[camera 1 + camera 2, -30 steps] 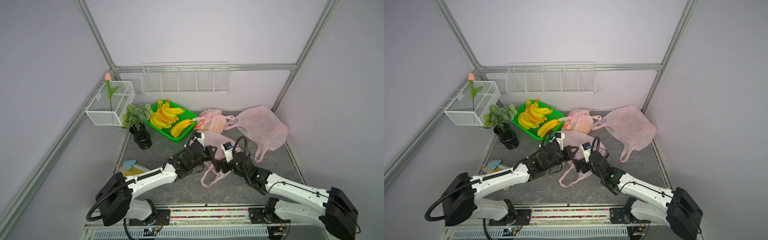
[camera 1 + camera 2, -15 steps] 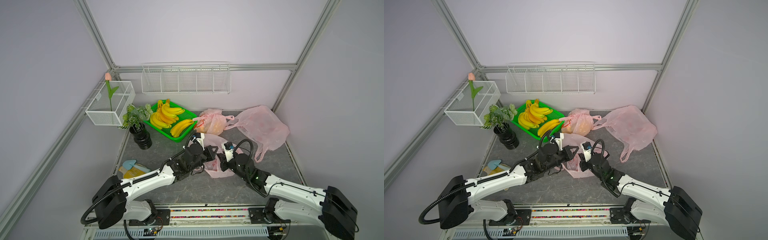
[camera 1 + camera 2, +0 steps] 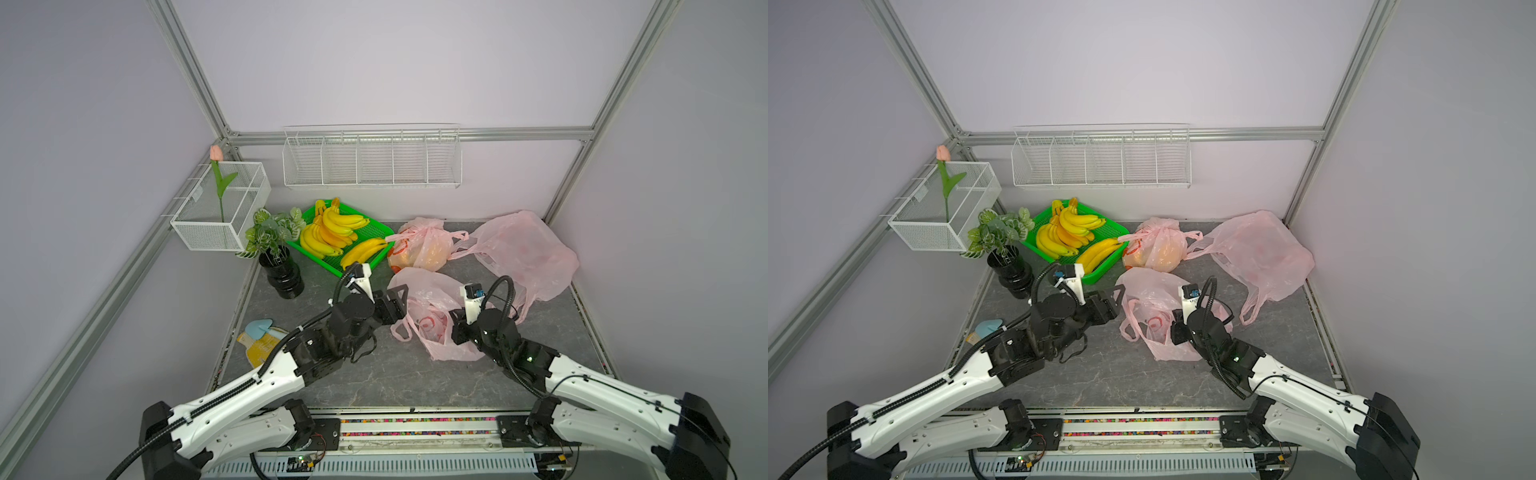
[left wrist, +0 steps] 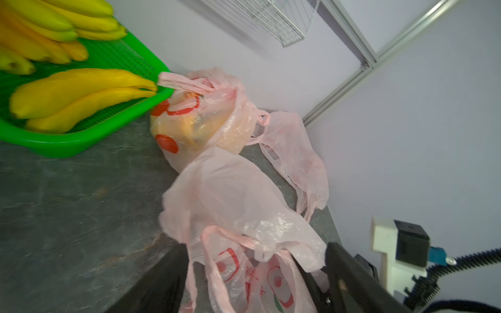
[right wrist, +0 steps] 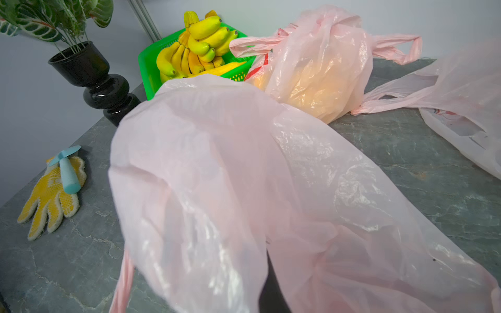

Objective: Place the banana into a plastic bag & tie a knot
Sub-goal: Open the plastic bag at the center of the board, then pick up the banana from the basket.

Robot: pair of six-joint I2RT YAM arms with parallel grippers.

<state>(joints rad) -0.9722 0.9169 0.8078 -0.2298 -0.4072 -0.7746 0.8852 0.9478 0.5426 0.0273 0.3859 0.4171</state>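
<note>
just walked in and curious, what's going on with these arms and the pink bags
The right gripper is shut on the near pink bag, crumpled mid-table. The left gripper is open at its other side, holding nothing. The bananas sit in the green tray; this bag looks empty. A filled bag lies behind it.

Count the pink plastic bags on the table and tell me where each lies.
3. A filled, tied bag beside the green tray; a flat bag by the back right corner; a crumpled bag mid-table, in front of the filled one. None other shows.
</note>
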